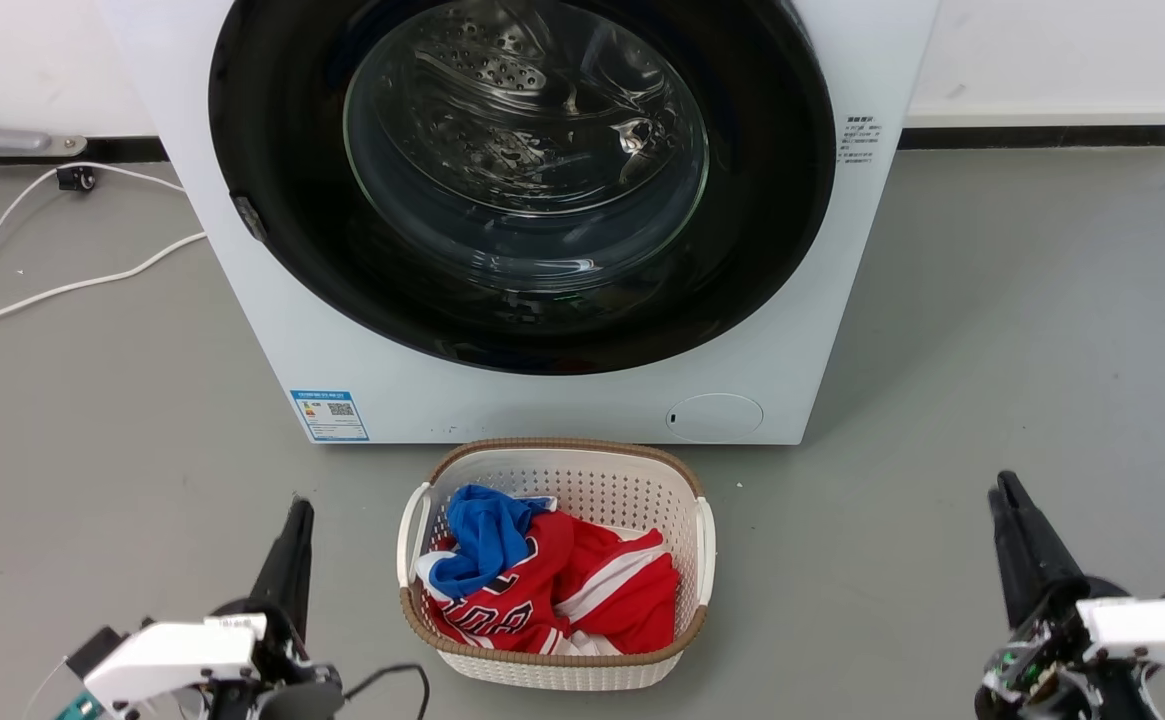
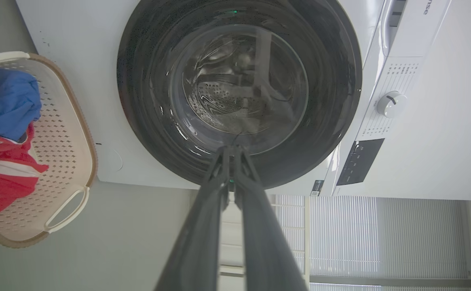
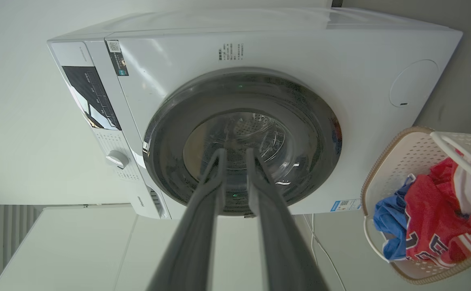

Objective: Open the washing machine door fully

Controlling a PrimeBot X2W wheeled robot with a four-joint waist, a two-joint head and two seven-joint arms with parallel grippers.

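Note:
The washing machine door [image 1: 527, 150] is a big round one with a glossy black rim and a bulging glass centre. It lies shut, flat against the white machine front [image 1: 272, 340]. The perforated drum shows through the glass. A small latch piece [image 1: 247, 216] sits on the rim's left edge. My left gripper [image 1: 299, 505] hangs low at the lower left, well short of the machine, its fingers pressed together; in the left wrist view its gripper [image 2: 230, 148] points at the door [image 2: 239, 89]. My right gripper [image 1: 1000, 485] waits at the lower right; in the right wrist view the gripper [image 3: 235, 152] shows a narrow gap, aimed at the door [image 3: 239, 121].
A white laundry basket [image 1: 562, 450] with red and blue clothes [image 1: 562, 590] stands on the grey floor right before the machine, between my two arms. White cables [image 1: 62, 290] trail on the floor at the left. The control panel and dial [image 2: 391, 104] run along the machine's top.

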